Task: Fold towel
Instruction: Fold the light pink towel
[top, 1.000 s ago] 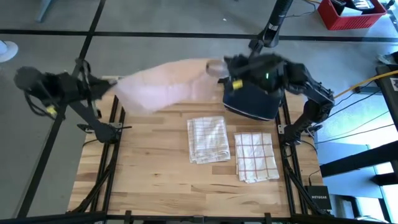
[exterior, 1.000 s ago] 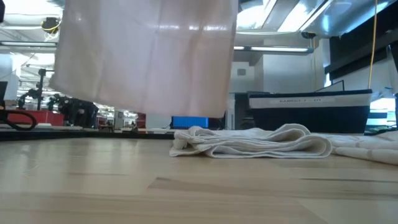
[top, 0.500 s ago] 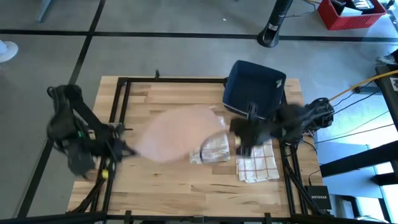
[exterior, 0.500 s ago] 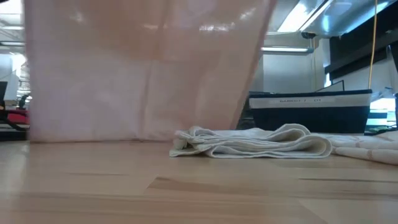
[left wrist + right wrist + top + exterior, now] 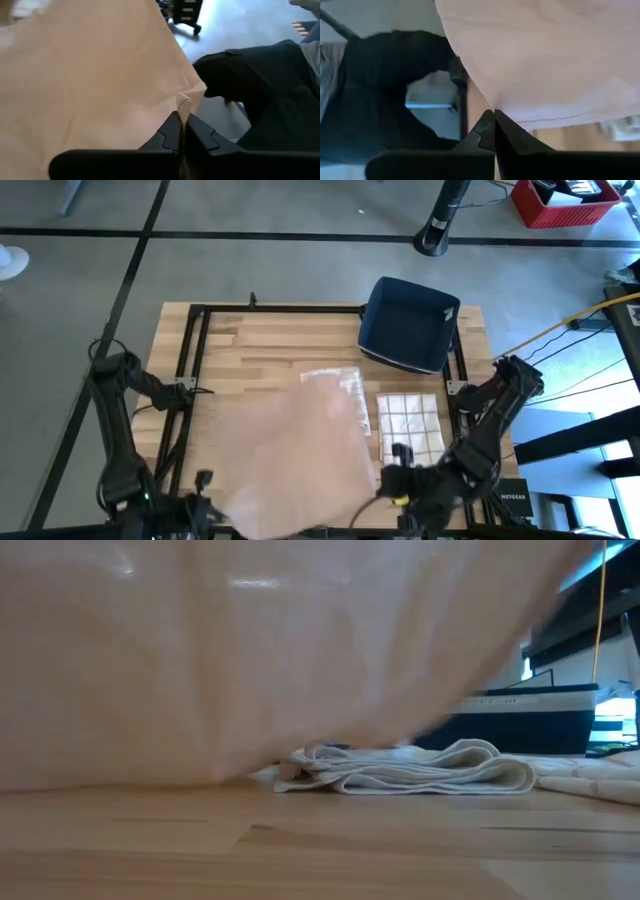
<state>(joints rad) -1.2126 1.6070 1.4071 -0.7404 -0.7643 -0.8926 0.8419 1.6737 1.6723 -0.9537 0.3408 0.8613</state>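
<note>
Pink towel (image 5: 290, 455) spread over the table's (image 5: 250, 350) near half, left gripper (image 5: 181, 131) pinching one corner, right gripper (image 5: 493, 126) pinching the other; folded cloths (image 5: 410, 768) beside it

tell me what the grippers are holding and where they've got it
Pink towel: left gripper pinches one near corner, right gripper pinches its edge at the other near corner.

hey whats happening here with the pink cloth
Two robot arms are holding a pink towel stretched between them near the front edge of the wooden table. The left pincer and the right pincer are each shut on a corner of it. The towel partly drapes over a folded white towel; a checked towel lies beside that, with a dark blue bin behind. No fold has been made yet.
</note>
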